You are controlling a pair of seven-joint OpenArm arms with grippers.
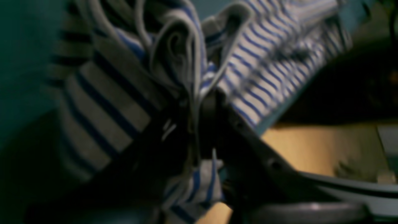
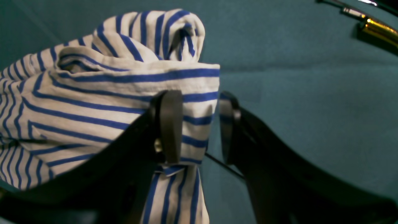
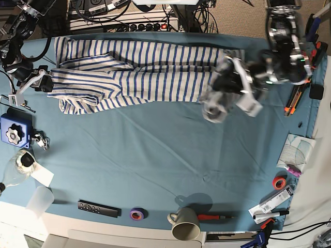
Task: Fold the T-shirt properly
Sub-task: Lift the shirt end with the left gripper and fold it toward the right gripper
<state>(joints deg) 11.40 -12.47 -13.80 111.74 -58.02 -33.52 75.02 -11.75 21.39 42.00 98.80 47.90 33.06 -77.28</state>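
Gripping: my left gripper (image 1: 199, 102) pinches bunched T-shirt (image 3: 139, 75) cloth, frame centre.
Right gripper (image 2: 199, 127): part open at the shirt's edge, holding nothing, frame centre.

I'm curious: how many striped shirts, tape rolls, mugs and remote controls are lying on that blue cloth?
Striped shirt: 1
Tape rolls: 2 (purple roll, orange roll)
Mug: 1
Remote: 1
Total: 5

mug (image 3: 184, 223), remote (image 3: 98, 208), purple tape (image 3: 136, 213)
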